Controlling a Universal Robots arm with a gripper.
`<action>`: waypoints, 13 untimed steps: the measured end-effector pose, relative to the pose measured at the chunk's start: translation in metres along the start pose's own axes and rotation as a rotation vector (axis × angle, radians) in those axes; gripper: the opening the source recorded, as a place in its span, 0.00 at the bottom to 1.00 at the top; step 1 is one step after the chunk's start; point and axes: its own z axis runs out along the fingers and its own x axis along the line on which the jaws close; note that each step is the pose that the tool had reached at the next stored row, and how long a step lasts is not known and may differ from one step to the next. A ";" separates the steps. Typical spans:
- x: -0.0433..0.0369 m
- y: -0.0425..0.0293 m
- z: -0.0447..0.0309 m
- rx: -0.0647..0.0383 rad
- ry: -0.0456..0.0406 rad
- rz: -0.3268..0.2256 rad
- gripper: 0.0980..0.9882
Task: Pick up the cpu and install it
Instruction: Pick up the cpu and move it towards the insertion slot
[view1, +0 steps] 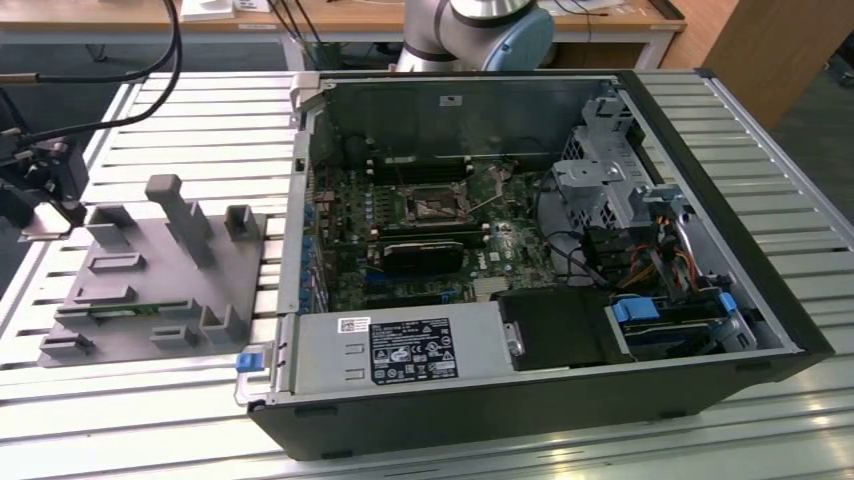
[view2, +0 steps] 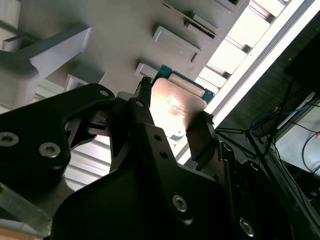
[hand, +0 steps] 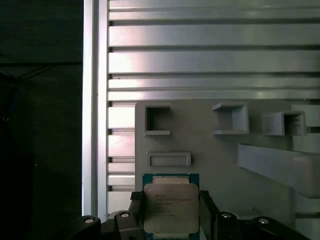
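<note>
**Cpu clamped between the jaws at the edge of the fixture plate**

The jaws are seen clamped on the cpu (hand: 170, 210). In both wrist views a black finger (hand: 136, 206) is pressed against each of two opposite edges of the chip. The shiny metal top is turned toward the camera in the first wrist view, and a thin green border is visible around it. In the second wrist view the cpu (view2: 176, 106) is shown from the other side of the gripper (view2: 175, 102), with a finger (view2: 201, 137) at either flank and a teal edge at its far end.

Behind the chip a gray fixture plate (hand: 210, 150) is seen. It carries raised rectangular pockets and a longer block, and the cpu is held over the plate's near edge. Whether the chip is touching the plate cannot be told.

In the exterior view the gripper (view1: 48, 212) is found at the far left, at the fixture plate's (view1: 134, 290) edge, above the slatted metal table (view1: 200, 110).

To the exterior view's right of the plate an open computer case (view1: 534, 420) is laid on the table. Inside it the motherboard (view1: 360, 200) is exposed. A metal-framed socket (view1: 434, 207) is seen near the board's middle, well apart from the cpu. A black heatsink block (view1: 420, 255) is placed just beside the socket.
</note>
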 end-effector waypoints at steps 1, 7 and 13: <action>0.0000 0.0001 -0.0017 0.000 0.0000 0.000 0.49; 0.0002 0.0010 -0.0168 0.000 0.0000 0.000 0.49; 0.0004 0.0023 -0.0377 0.000 0.0000 0.000 0.49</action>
